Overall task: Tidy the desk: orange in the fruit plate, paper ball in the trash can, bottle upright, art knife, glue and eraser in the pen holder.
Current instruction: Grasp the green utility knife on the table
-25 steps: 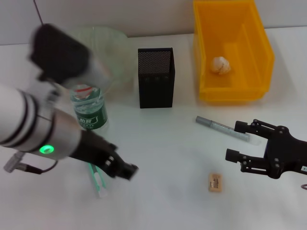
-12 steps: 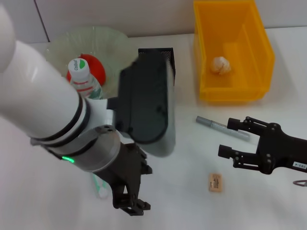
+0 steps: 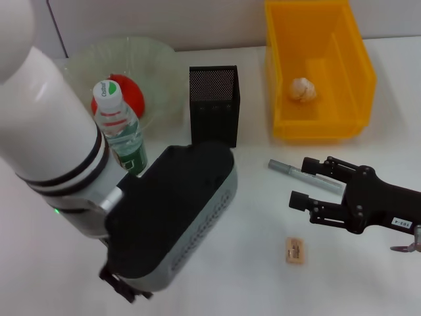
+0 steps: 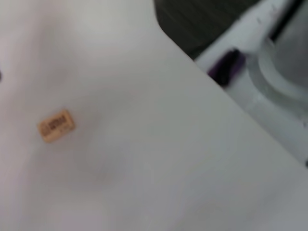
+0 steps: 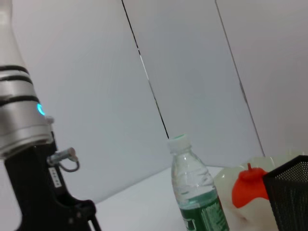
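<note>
Near the eraser (image 3: 295, 251), the right gripper (image 3: 309, 182) hovers with fingers spread, holding nothing. Whether the left gripper (image 3: 123, 289) is open cannot be told. Upright beside the fruit plate (image 3: 154, 59) stands the bottle (image 3: 120, 135).

orange (image 3: 125, 97): red-orange
fruit plate (image 3: 154, 62): translucent pale green
bottle (image 3: 121, 135): clear, dark green label, white cap
pen holder (image 3: 214, 106): black mesh
trash can (image 3: 319, 69): bright yellow
paper ball (image 3: 302, 89): off-white
eraser (image 3: 294, 251): tan, dark print
pen (image 3: 296, 174): grey

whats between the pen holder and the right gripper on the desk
In the head view, a grey pen-like tool lies between the pen holder and the right gripper, its far end beside the gripper's fingers.
</note>
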Motion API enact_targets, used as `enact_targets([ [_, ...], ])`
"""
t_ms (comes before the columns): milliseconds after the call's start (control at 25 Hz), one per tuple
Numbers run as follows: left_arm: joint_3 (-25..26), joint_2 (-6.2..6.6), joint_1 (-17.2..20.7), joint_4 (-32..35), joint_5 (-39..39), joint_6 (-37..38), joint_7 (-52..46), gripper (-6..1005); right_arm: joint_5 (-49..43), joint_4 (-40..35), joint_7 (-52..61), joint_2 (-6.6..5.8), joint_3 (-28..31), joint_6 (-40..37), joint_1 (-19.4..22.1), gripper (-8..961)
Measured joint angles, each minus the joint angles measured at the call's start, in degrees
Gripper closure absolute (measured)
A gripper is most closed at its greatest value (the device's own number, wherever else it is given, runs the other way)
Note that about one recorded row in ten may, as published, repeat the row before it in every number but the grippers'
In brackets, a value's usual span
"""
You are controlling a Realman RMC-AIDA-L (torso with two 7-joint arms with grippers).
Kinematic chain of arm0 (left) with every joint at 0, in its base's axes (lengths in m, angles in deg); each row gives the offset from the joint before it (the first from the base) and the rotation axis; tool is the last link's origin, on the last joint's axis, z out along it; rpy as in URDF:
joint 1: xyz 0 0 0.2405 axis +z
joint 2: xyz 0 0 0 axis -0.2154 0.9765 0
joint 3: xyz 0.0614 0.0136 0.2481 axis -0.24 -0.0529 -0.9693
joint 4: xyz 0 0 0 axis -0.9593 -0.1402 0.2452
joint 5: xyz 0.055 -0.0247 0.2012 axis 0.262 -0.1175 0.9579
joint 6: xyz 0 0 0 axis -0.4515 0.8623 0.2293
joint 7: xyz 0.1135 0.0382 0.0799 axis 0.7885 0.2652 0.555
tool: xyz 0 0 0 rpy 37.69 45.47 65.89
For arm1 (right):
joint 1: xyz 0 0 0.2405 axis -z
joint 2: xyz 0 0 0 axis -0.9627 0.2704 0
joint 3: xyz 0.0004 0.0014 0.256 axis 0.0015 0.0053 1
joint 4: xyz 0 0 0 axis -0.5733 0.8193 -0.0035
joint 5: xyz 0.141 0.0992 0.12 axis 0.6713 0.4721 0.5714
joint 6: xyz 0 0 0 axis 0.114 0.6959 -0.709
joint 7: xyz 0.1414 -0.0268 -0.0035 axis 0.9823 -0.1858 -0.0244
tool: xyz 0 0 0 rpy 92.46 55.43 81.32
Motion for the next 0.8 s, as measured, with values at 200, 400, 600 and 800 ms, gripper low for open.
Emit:
enact_targets([
  [200,-4.04,0.98,-3.86,-3.62,4.65,-2.1,3.68,341,0.25,1.81,-0.21,0.03,0.0,-0.11,-0.42,123],
  [400,-8.51,0.97,-7.49,-9.89,7.02,-4.74,4.81,342,0.27,2.74,-0.47,0.1,-0.15,0.56,-0.72,123],
  [600,-11.95,0.68,-10.03,-13.11,9.18,-7.16,5.22,343,0.27,2.91,-0.53,0.07,-0.18,0.75,-0.83,122],
  [800,-14.52,0.42,-11.41,-16.05,9.71,-9.17,5.61,344,0.27,3.05,-0.56,0.04,-0.08,0.73,-0.71,122],
])
